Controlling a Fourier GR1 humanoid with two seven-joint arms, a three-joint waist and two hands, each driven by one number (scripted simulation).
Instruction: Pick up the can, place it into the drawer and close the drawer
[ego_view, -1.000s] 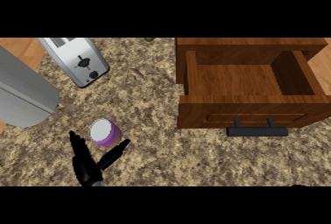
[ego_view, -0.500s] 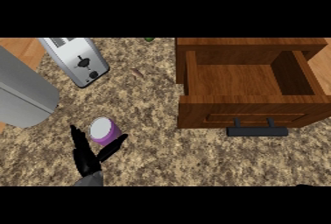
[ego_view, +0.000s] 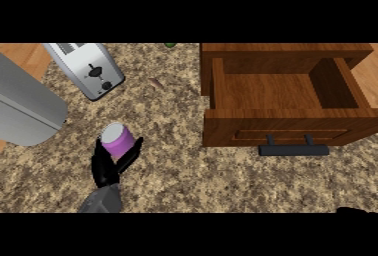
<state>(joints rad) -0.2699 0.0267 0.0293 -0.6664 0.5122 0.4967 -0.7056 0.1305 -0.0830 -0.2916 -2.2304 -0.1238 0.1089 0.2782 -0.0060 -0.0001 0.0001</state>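
Observation:
The can (ego_view: 116, 139), purple with a pale top, stands on the speckled counter at lower left. My left hand (ego_view: 105, 167) comes up from the bottom edge, fingers on the can's left and thumb on its right, curled round its lower part. The wooden drawer (ego_view: 284, 114) stands pulled open at the right, its inside bare, with a black handle (ego_view: 293, 149) on its front. Only a dark sliver of my right hand (ego_view: 359, 210) shows at the bottom right corner.
A silver toaster (ego_view: 87, 67) lies at the upper left, and a large grey metal body (ego_view: 26, 110) fills the left edge. A small reddish scrap (ego_view: 156, 82) lies between the toaster and the drawer. A green object (ego_view: 170, 45) peeks in at the top.
My left hand has moved forward and its fingers have drawn in round the can. The can sits slightly higher in the view than before.

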